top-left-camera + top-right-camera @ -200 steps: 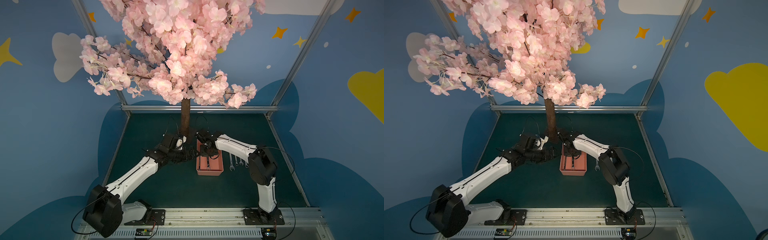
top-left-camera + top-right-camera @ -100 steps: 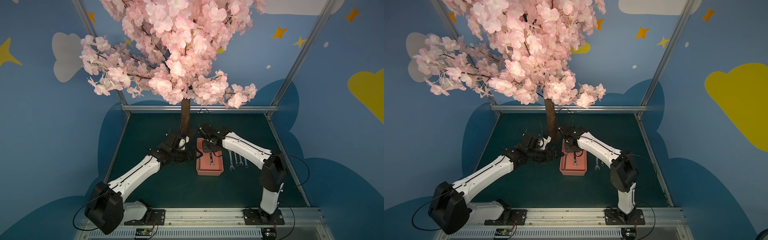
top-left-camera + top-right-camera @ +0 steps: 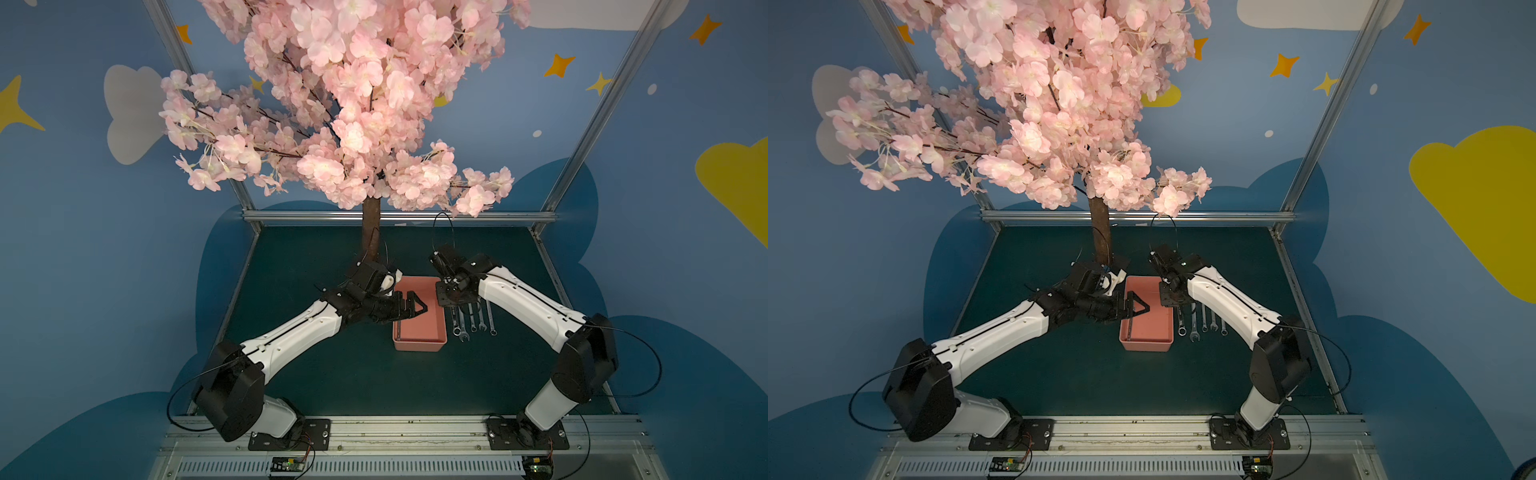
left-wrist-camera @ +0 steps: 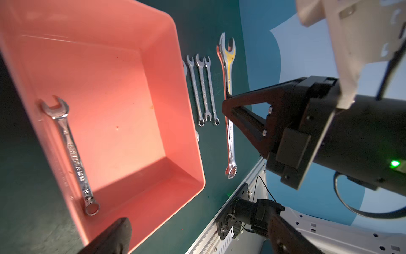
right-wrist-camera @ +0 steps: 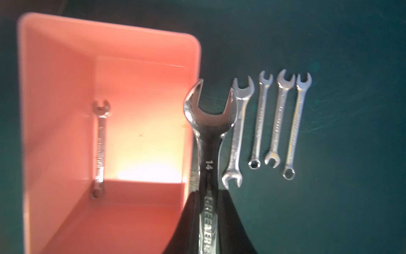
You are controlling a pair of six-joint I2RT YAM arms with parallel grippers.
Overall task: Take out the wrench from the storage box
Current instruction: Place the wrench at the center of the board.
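Observation:
The salmon-pink storage box (image 3: 419,332) (image 3: 1146,332) sits mid-table. My right gripper (image 5: 207,193) (image 3: 451,297) is shut on a large silver wrench (image 5: 209,123) (image 4: 228,66) marked 14. It holds the wrench lengthwise in the air, over the strip between the box's right wall and the row of wrenches on the mat. A smaller wrench (image 4: 72,151) (image 5: 100,149) lies inside the box (image 4: 109,66) along its left wall. My left gripper (image 3: 415,307) (image 3: 1138,309) (image 4: 197,228) hovers open over the box's left side, with nothing between its fingers.
Several small wrenches (image 3: 473,320) (image 5: 274,123) lie side by side on the dark green mat right of the box. The tree trunk (image 3: 371,232) stands just behind my left wrist. Metal rails (image 3: 395,216) edge the table.
My right gripper has risen out of the box with the large wrench and carried it right, past the box's right wall. The left arm has moved right, further over the box.

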